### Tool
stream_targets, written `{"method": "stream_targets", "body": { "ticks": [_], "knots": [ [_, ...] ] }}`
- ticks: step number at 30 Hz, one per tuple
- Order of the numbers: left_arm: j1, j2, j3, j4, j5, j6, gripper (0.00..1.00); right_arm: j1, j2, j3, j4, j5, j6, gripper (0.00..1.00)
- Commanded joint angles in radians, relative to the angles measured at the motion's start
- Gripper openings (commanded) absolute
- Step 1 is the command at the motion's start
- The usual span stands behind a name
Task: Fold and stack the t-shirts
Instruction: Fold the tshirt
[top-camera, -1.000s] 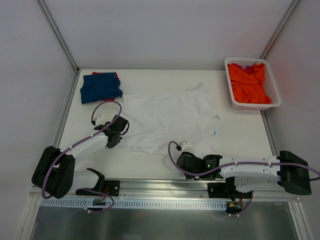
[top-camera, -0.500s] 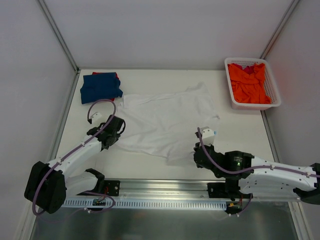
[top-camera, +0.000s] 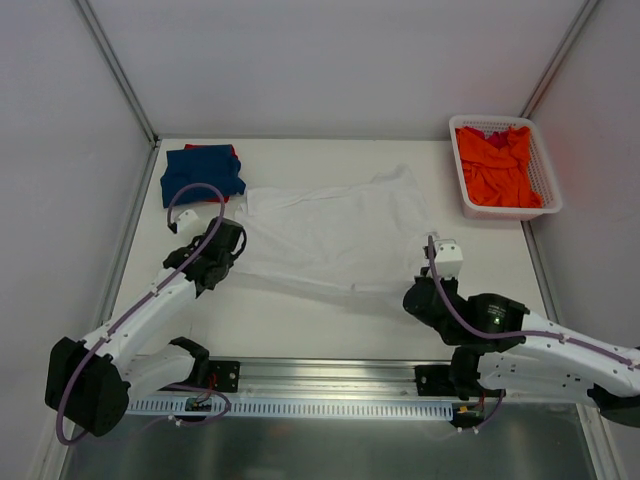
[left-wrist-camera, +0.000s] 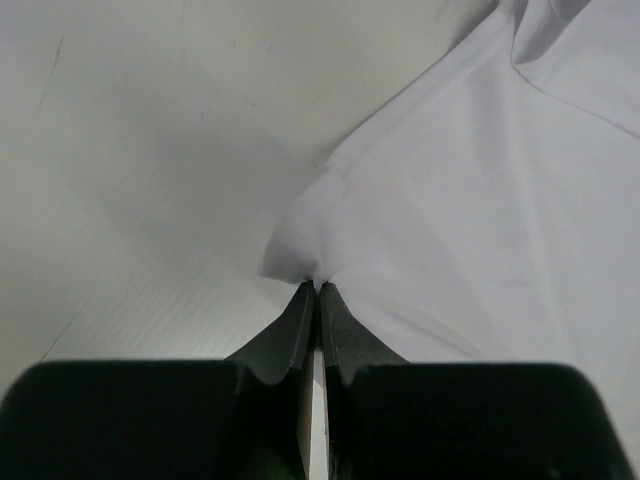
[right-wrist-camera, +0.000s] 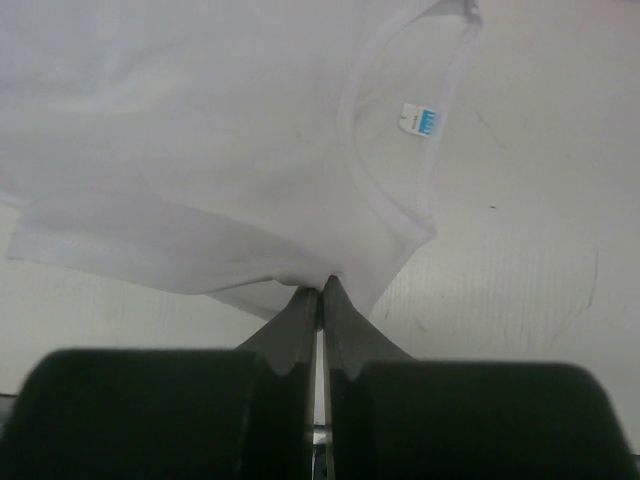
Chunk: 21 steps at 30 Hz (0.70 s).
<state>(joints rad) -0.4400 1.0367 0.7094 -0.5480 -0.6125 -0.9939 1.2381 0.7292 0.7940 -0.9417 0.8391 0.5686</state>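
The white shirt (top-camera: 330, 235) lies spread across the middle of the table (top-camera: 300, 325). The left gripper (left-wrist-camera: 316, 290) is closed tight, pinching a corner of cloth at the shirt's left edge. The right gripper (right-wrist-camera: 321, 287) is likewise clamped on a fold at the shirt's right edge. A folded blue shirt (top-camera: 203, 172) sits at the far left corner, seemingly atop a red shirt (top-camera: 228, 150). An orange shirt (top-camera: 495, 165) fills the basket (top-camera: 553, 195) at the far right.
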Motion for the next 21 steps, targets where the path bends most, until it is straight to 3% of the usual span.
{"method": "stream_targets", "body": {
  "ticks": [1, 9, 21],
  "knots": [
    [0.018, 0.020, 0.061, -0.024, -0.066, 0.035, 0.00, -0.045, 0.001, 0.048, -0.043, 0.080, -0.032, 0.00],
    [0.030, 0.103, 0.130, -0.012, -0.105, 0.067, 0.00, -0.176, 0.019, 0.071, -0.003, 0.107, -0.168, 0.00],
    [0.050, 0.256, 0.232, 0.077, -0.101, 0.147, 0.00, -0.388, 0.101, 0.051, 0.220, 0.012, -0.397, 0.00]
  ]
}}
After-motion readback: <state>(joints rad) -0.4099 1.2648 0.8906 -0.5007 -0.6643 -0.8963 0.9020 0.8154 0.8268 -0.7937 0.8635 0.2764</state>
